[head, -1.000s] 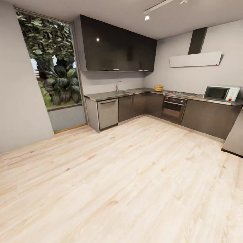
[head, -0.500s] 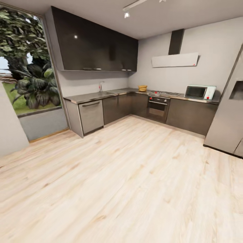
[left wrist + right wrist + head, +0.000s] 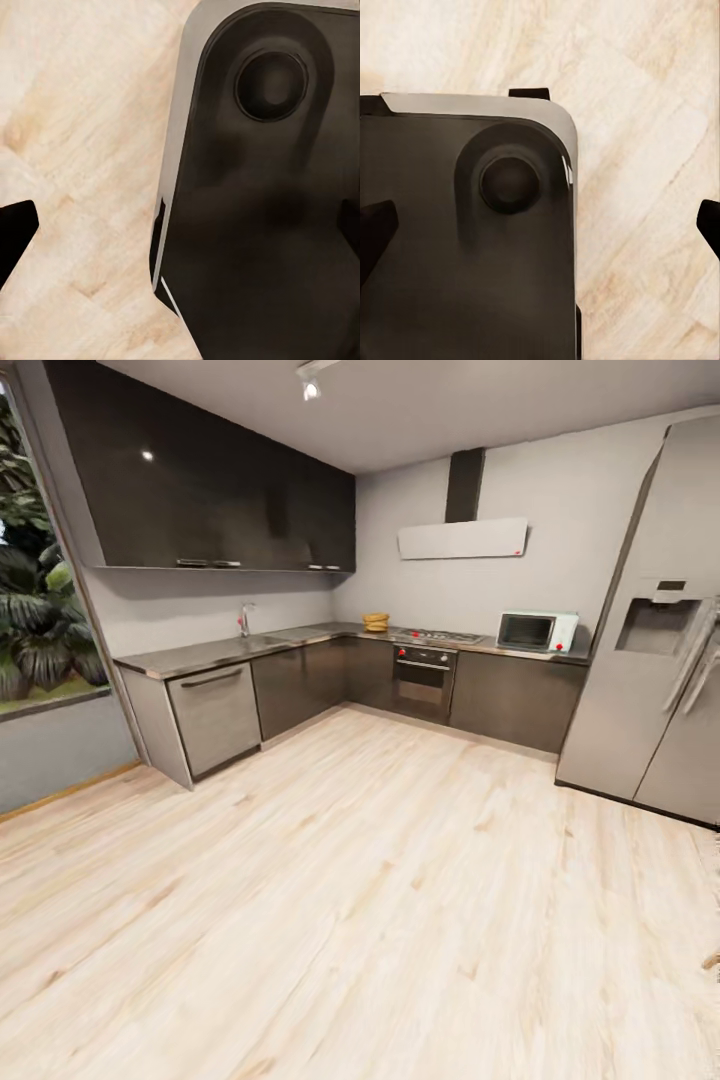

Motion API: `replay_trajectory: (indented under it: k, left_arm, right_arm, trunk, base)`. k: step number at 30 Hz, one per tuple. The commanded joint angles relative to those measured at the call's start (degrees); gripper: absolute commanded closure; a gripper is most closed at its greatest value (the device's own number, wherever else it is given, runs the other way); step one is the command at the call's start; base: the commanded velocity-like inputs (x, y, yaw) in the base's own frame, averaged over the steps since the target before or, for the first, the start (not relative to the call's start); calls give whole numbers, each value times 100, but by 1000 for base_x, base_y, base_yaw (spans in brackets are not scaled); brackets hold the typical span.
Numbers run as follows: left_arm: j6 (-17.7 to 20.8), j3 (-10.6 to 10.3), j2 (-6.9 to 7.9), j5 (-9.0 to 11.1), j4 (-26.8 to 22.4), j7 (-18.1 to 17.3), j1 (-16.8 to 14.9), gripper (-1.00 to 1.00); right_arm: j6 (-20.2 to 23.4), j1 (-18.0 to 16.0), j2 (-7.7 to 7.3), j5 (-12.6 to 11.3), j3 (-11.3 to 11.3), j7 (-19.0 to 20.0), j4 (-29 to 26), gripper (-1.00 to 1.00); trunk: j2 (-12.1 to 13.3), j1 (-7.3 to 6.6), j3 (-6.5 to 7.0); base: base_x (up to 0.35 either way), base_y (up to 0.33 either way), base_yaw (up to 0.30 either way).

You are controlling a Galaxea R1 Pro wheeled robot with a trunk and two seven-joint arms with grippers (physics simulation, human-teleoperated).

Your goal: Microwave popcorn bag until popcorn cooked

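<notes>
Robot was out on the open wood floor (image 3: pixel 380 900), kitchen well ahead, nothing in reach. Fridge (image 3: pixel 650 630) stood big at the right of the head view. L-shaped countertop (image 3: pixel 210 653) ran along the back walls over dark cabinets, with the built-in oven (image 3: pixel 424 682) and the hob (image 3: pixel 438 635) in the far run. Microwave (image 3: pixel 536 630) sat on the countertop between the hob and the fridge, door closed. Popcorn bag (image 3: pixel 376 622) sat on the countertop at the inner corner, just beside the hob, well apart from the microwave.

Wrist cams looked down at floor and the robot's dark base (image 3: pixel 262 210). Left gripper (image 3: pixel 180 225) and right gripper (image 3: pixel 540 225) showed dark fingertips at opposite frame edges, so both looked spread, holding nothing.

Risks: fridge crowds the approach to the microwave, so the base could clip it. The bag is crumpled paper and could crush or tip when gripped.
</notes>
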Motion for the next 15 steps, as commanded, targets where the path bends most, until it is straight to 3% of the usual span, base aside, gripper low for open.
replay_trajectory:
  k: [1,15]
  left_arm:
    - [1,32,0,2,-2,1,-1,-100]
    - [1,26,0,1,-2,1,-1,-100]
  right_arm:
    - [-16,-4,1,-2,-14,5,5,-100]
    - [-18,-4,2,-2,-14,5,5,-100]
  trunk:
    - [-2,3,-5]
    - [-2,3,-5]
  base:
    - [336,0,-280]
    - [336,0,-237]
